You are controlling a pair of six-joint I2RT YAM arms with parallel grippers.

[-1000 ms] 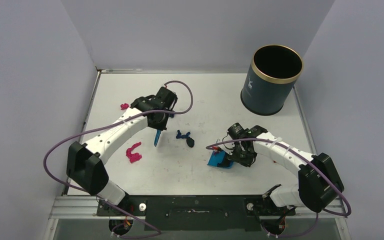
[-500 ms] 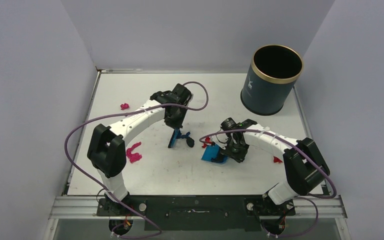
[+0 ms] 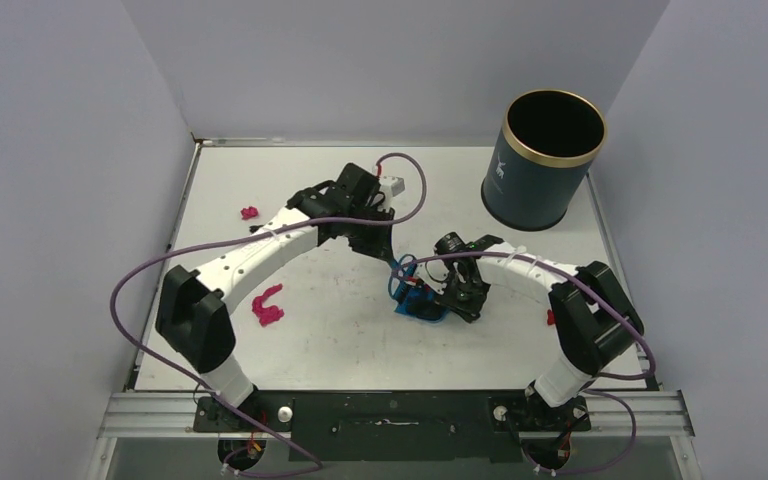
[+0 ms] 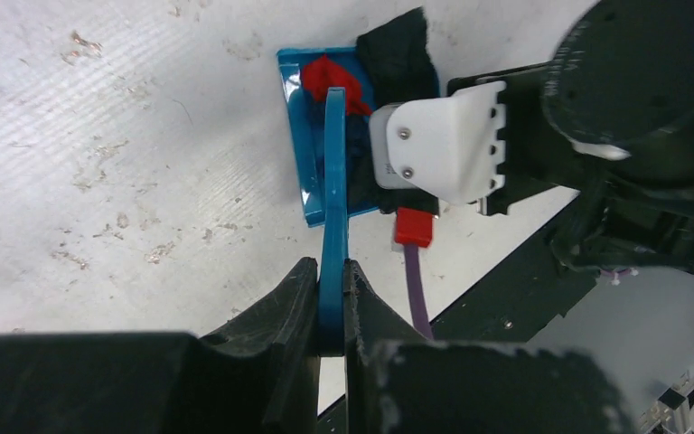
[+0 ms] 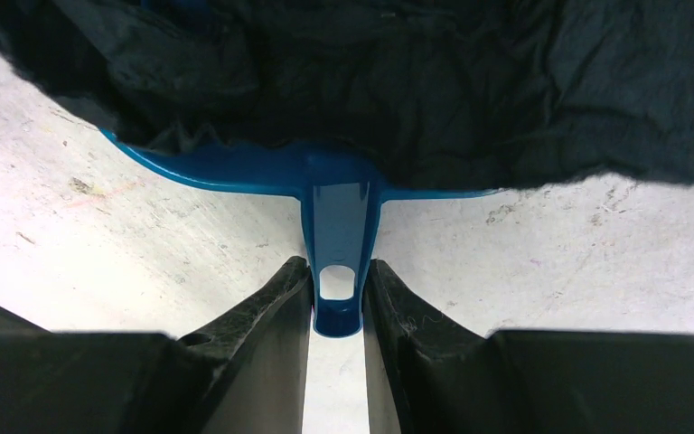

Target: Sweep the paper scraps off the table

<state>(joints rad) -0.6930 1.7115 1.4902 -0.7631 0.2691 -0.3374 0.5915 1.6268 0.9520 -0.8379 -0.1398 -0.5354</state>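
My left gripper (image 3: 388,250) (image 4: 330,271) is shut on the blue brush handle (image 4: 334,181); the brush tip reaches into the blue dustpan (image 3: 412,303) (image 4: 300,136). My right gripper (image 3: 457,293) (image 5: 337,276) is shut on the dustpan's handle (image 5: 339,226), with the pan flat on the table (image 3: 360,350). In the pan lie a red scrap (image 4: 323,76), a black scrap (image 4: 398,50) (image 5: 416,81) and dark blue paper under the brush. A magenta scrap (image 3: 268,306) lies at the left, a small one (image 3: 249,212) at the far left, and a red one (image 3: 550,318) by the right arm.
A dark cylindrical bin (image 3: 545,160) with a gold rim stands at the back right corner. The right arm's white wrist block and purple cable (image 4: 416,289) sit close beside the brush. The table's metal rim runs along the left and right sides.
My left arm swung right with the brush and pushed the dark blue and black scraps into the dustpan. My right gripper slid the dustpan leftward to meet them.
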